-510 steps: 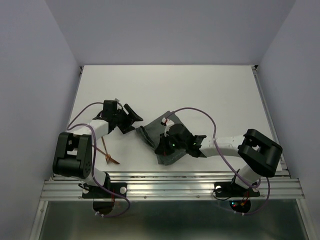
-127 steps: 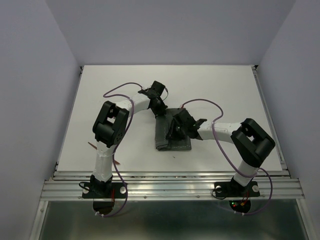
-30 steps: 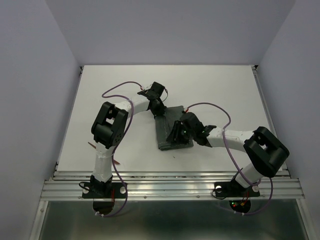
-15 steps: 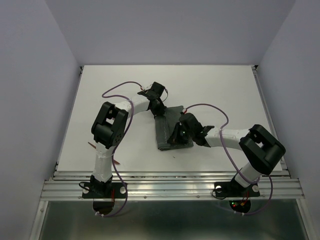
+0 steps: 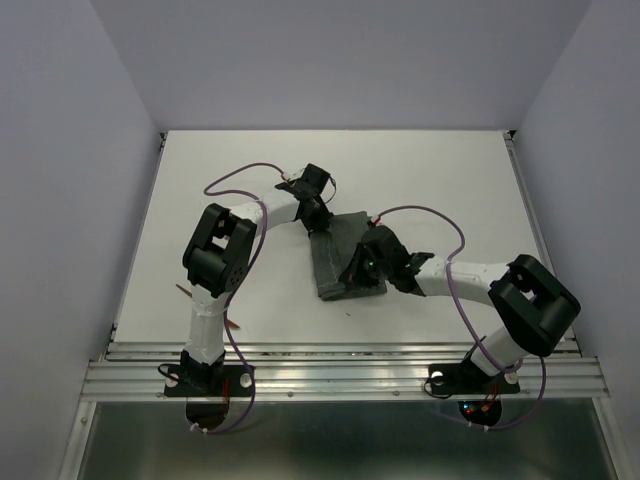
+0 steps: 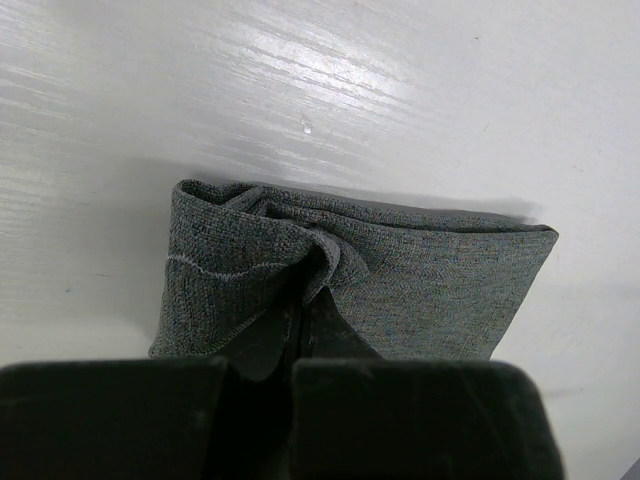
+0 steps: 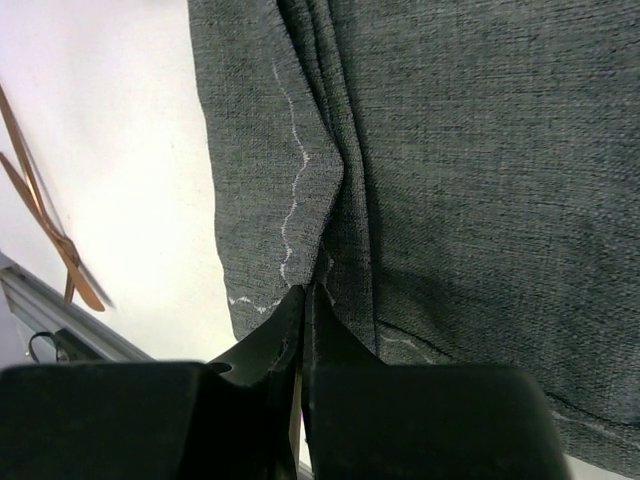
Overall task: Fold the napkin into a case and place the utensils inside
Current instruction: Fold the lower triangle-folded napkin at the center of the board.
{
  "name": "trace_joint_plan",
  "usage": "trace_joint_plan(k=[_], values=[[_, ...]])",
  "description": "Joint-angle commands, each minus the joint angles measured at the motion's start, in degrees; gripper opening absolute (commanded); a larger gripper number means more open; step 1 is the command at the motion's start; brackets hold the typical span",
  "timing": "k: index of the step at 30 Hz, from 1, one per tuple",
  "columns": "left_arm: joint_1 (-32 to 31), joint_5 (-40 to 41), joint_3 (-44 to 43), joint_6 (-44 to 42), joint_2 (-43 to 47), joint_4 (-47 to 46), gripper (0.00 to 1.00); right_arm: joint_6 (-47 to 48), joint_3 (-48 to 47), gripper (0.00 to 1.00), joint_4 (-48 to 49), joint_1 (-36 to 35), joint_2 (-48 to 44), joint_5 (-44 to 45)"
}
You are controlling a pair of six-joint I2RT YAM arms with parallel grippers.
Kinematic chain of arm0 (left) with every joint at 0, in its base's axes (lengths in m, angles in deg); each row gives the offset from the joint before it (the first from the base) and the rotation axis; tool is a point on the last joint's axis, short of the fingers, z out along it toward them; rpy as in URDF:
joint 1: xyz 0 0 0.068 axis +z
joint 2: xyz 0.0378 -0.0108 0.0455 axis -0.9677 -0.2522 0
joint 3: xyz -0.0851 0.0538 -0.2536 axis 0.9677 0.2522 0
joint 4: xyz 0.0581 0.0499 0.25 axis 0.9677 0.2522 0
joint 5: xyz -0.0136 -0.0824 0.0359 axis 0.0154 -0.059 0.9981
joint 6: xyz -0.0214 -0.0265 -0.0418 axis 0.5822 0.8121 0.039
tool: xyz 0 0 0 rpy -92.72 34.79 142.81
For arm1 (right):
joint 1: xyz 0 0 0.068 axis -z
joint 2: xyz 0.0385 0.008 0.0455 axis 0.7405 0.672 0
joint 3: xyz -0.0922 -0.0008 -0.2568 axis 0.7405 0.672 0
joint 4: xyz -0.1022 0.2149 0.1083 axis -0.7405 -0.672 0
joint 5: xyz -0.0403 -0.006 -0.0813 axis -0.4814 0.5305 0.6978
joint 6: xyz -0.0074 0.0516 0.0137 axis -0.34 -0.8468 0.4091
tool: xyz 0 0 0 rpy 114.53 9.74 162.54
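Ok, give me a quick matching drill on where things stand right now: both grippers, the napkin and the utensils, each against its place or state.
Things:
1. left gripper
2. right gripper
3. napkin
4. utensils

Place or state:
A. lying on the bare table, near the left arm's base
B. shut on the napkin's far end
C. folded, mid-table
D. shut on the napkin's near end

Pairs: 1-B, 2-D, 3-C, 4-A

White table [image 5: 430,180]: folded napkin [image 5: 335,262] mid-table, utensils [image 7: 60,243] near left edge.
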Motion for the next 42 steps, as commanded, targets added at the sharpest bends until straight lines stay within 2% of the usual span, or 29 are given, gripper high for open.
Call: trace_joint_plan(k=[1,20,28,34,42], values=[[-0.4,1.1,0.5,-0.9,1.6,2.2,0.0,1.2,-0.4,0.01,-1.1,0.0,-1.3,4.7],[-0.5,1.8,-0.1,-2.9,2.8,2.1,0.0,3.0,-0.7,0.01,-2.5,0.0,5.2,5.7],[-0.6,3.0,-2.3,-5.2,4.1,2.6,0.01,3.0,0.1,0.01,-2.1,0.0,5.2,5.0],[-0.6,1.7,-4.9,-6.7,1.7,3.6,0.01,3.1,1.2,0.01,-1.8,0.0,4.9,4.4],[-0.7,0.9,-2.4,-5.9,3.6,0.5,0.0,3.6,1.9,0.01,-2.1,0.0,3.4,4.5]])
